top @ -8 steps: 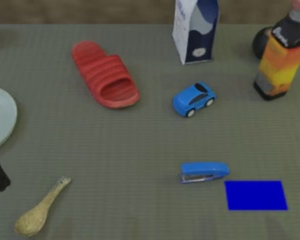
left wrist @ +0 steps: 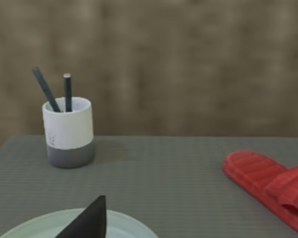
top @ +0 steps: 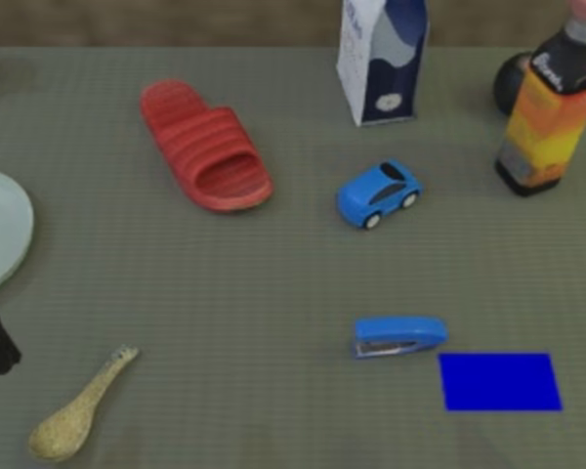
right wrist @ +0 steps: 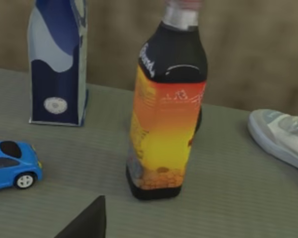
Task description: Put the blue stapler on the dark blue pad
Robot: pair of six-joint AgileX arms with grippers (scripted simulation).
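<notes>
While the blue stapler (top: 398, 336) lies just beside the dark blue pad (top: 500, 381), I judge it rigid, slick; I'd pinch mid-body; neither claw's opening shows, so I cannot tell

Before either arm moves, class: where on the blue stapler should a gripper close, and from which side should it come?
Grip the blue stapler around the middle of its long body, coming straight down from above. It lies flat with its length running across the table, so the fingers probably belong on its far and near long sides. The right arm seems better placed, since the dark blue pad lies just to the stapler's right.
</notes>
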